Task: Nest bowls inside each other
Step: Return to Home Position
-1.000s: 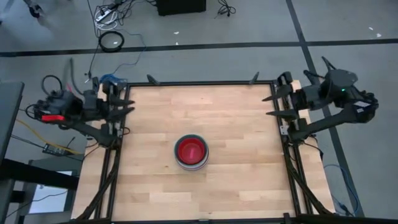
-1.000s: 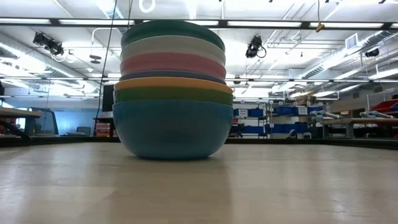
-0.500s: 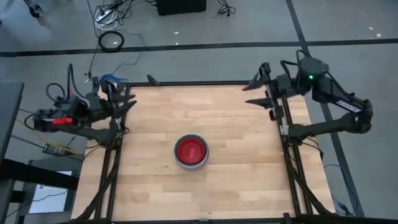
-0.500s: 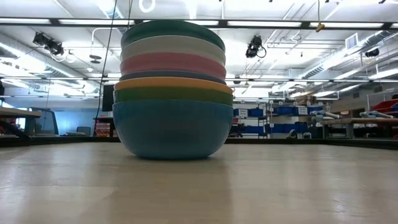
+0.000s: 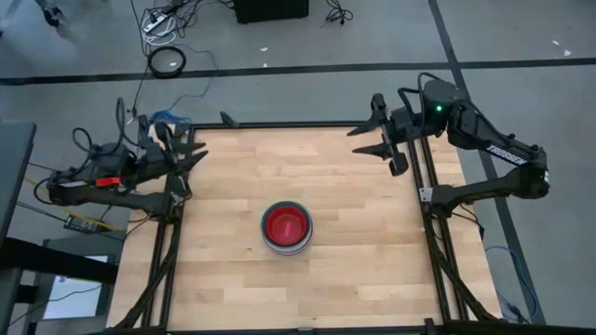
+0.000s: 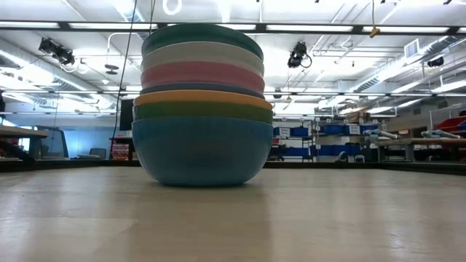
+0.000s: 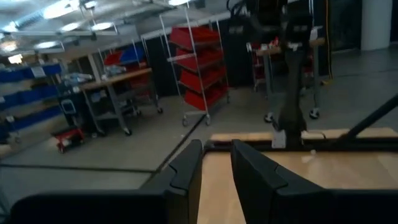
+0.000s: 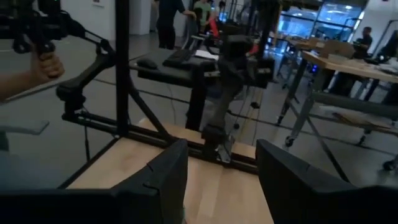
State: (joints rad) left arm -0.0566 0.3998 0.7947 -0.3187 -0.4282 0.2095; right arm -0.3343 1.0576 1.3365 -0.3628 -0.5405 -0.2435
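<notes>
The bowls stand nested in one stack (image 5: 287, 227) at the middle of the wooden table (image 5: 354, 270), the red one (image 5: 286, 224) innermost. In the low view the blue bowl (image 6: 202, 149) rests on the table at the bottom, with green, orange, mauve, pink, white and teal (image 6: 202, 36) rims above it. My left gripper (image 5: 197, 154) hovers open at the table's left edge, far from the stack, with nothing between its fingers (image 7: 216, 171). My right gripper (image 5: 361, 140) hovers open near the far right corner, also with nothing between its fingers (image 8: 222, 180).
Black frame rails (image 5: 166, 251) run along the table's left and right sides. Beyond the table a person's hand (image 8: 38, 63) holds a control handle, and people stand farther back (image 8: 168, 18). Bare wood lies all around the stack.
My right gripper has swung from the table's right edge toward the far edge and inward over the far right corner, staying open. My left gripper has sunk a little and turned slightly at the left edge. The stack of bowls has kept still.
</notes>
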